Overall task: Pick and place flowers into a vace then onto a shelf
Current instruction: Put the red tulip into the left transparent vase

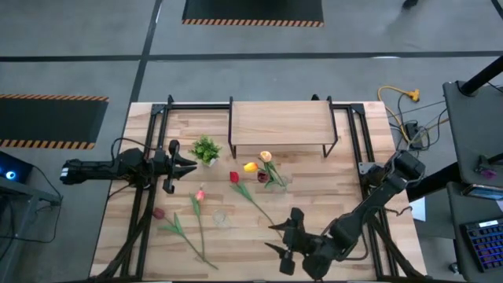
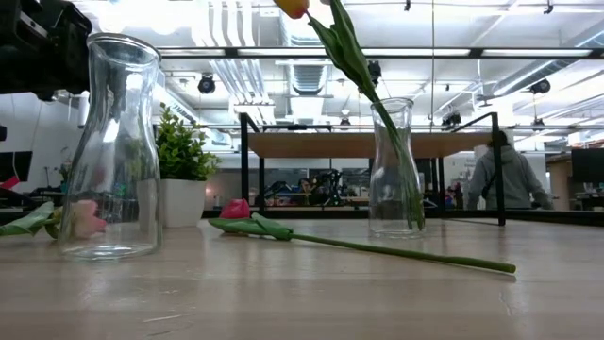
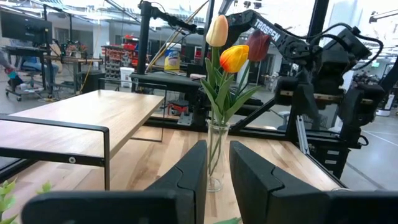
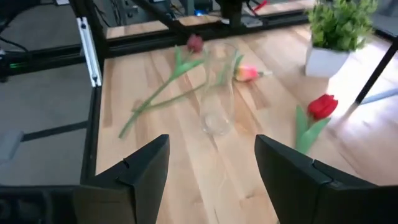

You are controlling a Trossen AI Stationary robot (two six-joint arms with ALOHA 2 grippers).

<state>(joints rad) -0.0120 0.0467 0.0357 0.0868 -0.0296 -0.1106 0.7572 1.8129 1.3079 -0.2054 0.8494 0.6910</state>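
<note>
The right gripper point(image 1: 284, 244) hovers at the table's near edge, fingers about half open and holding nothing — an empty vase point(image 4: 217, 88) stands ahead of it. Three flowers point(image 3: 233, 51) stand in a second vase point(image 1: 273, 178) before the shelf point(image 1: 279, 123); red point(image 1: 234, 178), pink point(image 1: 200, 195) and maroon point(image 1: 159, 213) tulips lie on the table. The left gripper point(image 1: 189, 163) waits beside the plant point(image 1: 206, 148) — fingers slightly parted, empty.

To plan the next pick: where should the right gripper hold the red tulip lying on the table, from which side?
Probably grip the stem near mid-length, coming straight down, fingers across it; the red tulip lies flat, stem end toward the open right gripper.
</note>
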